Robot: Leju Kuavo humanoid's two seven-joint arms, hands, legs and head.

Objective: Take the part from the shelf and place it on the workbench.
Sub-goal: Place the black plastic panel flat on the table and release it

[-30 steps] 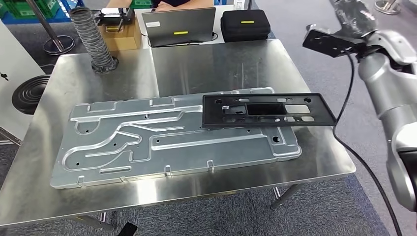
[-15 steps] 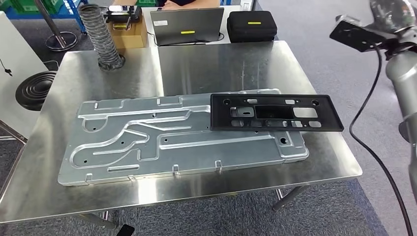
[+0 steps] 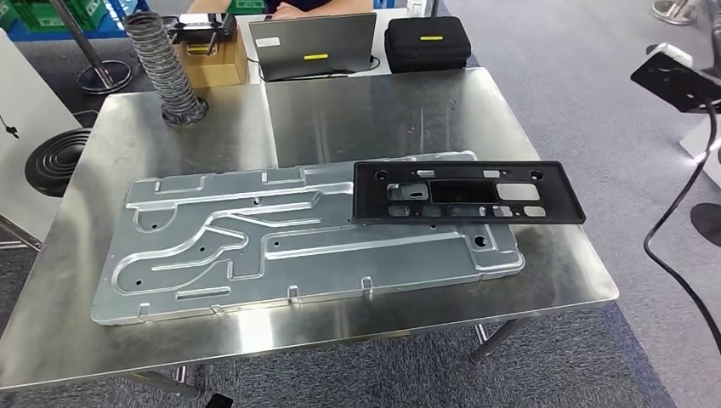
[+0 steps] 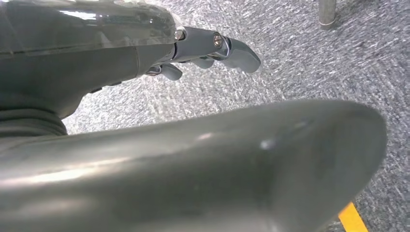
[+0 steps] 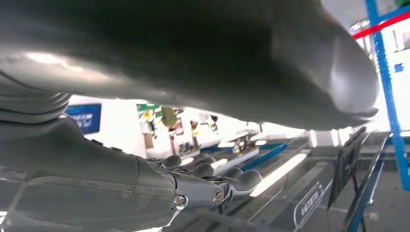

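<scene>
Your right hand is raised, loosely curled and empty; the black frame rests on the workbench, well below it.

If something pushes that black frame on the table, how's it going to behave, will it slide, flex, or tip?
The black frame looks like thin moulded plastic full of cut-outs, so probably light and somewhat flexible. It lies flat, partly on the metal plate with its right end past the plate's edge, so a push would likely make it slide easily; pressing that end might rock it.
</scene>
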